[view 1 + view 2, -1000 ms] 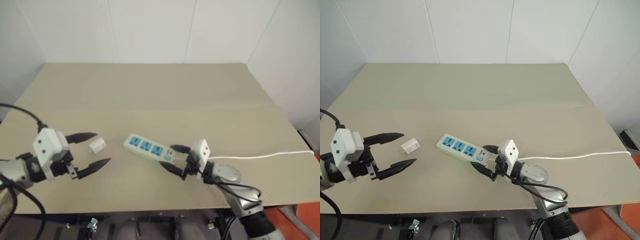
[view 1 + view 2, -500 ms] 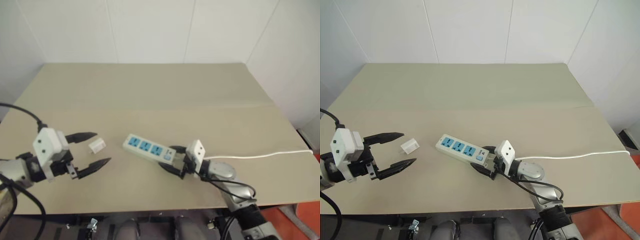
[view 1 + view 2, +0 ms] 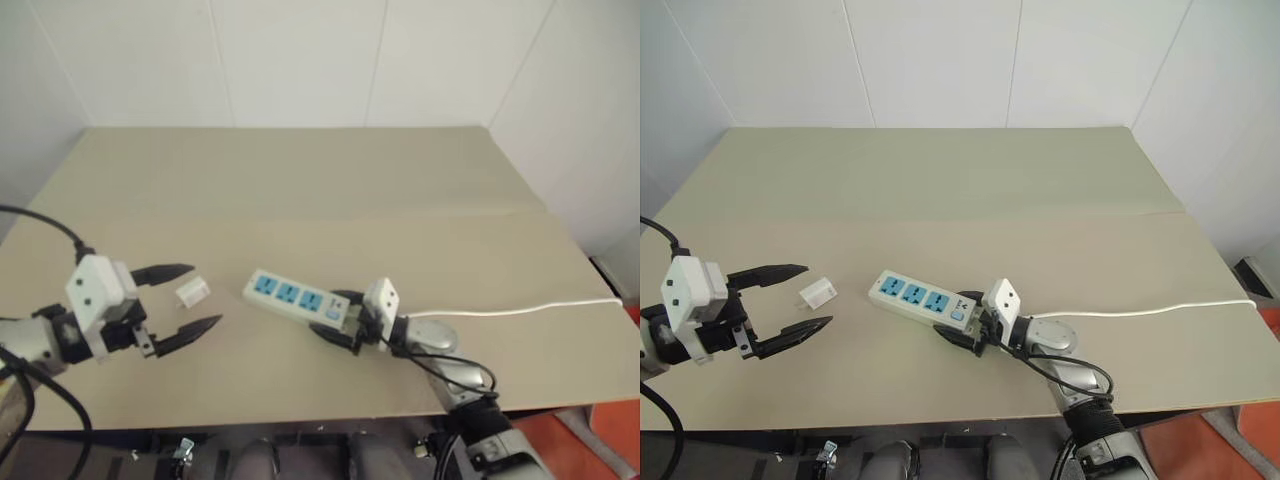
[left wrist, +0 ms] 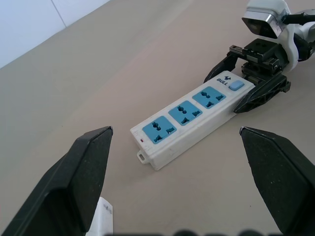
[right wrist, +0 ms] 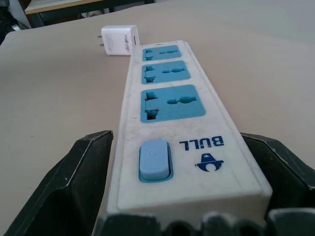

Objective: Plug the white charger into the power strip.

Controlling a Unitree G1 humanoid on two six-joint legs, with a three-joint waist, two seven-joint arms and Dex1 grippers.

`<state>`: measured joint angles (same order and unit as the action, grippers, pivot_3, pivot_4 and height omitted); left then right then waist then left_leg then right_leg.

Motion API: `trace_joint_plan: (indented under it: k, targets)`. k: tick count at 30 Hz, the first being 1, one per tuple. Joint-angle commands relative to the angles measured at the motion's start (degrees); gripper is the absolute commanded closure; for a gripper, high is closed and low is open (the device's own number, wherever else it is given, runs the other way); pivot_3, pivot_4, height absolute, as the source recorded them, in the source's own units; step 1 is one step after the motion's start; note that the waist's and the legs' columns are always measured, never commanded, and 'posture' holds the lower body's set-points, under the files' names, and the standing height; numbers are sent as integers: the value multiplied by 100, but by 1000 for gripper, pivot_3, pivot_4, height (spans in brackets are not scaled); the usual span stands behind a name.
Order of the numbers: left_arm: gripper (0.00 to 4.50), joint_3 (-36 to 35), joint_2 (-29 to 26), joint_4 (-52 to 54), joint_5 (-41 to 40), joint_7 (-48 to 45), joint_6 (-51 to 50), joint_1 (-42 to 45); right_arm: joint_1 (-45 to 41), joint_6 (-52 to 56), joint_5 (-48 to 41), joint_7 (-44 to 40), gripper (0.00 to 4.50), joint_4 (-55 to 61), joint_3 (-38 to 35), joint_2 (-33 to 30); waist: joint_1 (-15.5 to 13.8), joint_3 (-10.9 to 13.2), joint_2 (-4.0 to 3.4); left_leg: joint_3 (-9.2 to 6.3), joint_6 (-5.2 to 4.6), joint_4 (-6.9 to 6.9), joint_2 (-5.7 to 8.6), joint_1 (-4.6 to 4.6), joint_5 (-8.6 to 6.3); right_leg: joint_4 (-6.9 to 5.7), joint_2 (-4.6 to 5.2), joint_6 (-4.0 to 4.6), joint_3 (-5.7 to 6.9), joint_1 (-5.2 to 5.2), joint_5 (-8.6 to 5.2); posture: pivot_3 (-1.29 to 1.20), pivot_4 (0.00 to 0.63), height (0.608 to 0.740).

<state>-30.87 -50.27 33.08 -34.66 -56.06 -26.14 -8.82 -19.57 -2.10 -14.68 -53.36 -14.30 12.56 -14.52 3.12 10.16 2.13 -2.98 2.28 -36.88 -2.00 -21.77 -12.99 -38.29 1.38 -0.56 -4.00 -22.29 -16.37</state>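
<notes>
The power strip (image 3: 290,296) lies flat on the table at front centre, three blue socket faces up, its switch end toward my right gripper (image 3: 327,315). That gripper is open, with one black finger on each side of the strip's switch end (image 5: 155,161). The white charger (image 3: 193,291) lies on the table left of the strip, prongs pointing away from it. My left gripper (image 3: 819,295) is open and held above the table, and the charger shows between its two fingertips from the head view.
The strip's white cord (image 3: 520,310) runs along the beige table (image 3: 300,180) to its right edge. White walls stand behind and to both sides. The far half of the table is bare.
My right gripper has slid left and lower, so its fingers now flank the strip's switch end. The left gripper and the charger have not moved.
</notes>
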Motion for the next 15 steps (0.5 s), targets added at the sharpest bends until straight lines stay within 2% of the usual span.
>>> trace_joint_plan:
  k: [1, 3, 8, 15]
  targets:
    - [0, -62, -80, 60, -9, -36, 136, 55, -20, -124, 34, -152, 32, -226, 47, 98, 18, 0, 0, 0, 0, 0, -1, 2, 0, -1, -1, 0, 0, 1, 0, 0, 150, 740]
    - [0, -65, -79, 41, 7, -47, 148, 59, -74, -115, 39, -307, 32, -360, 88, 103, 39, -1, 0, 0, 0, 0, -1, 3, 0, -1, -1, 0, 0, 2, 0, 0, 150, 740]
    - [0, -66, -69, 15, 39, -80, 173, 74, -228, -165, 194, -580, 1033, -642, 203, 68, 87, -3, 3, 0, 0, 1, -2, 7, 0, -2, -1, 0, -1, 4, 0, 0, 150, 740]
    - [0, -112, -87, -44, 61, -150, 226, 65, -376, -526, 439, -635, 1041, -1042, 212, 80, 93, -5, 4, 3, 0, 1, -2, 20, 0, -11, -2, 0, -5, 8, 0, 0, 150, 740]
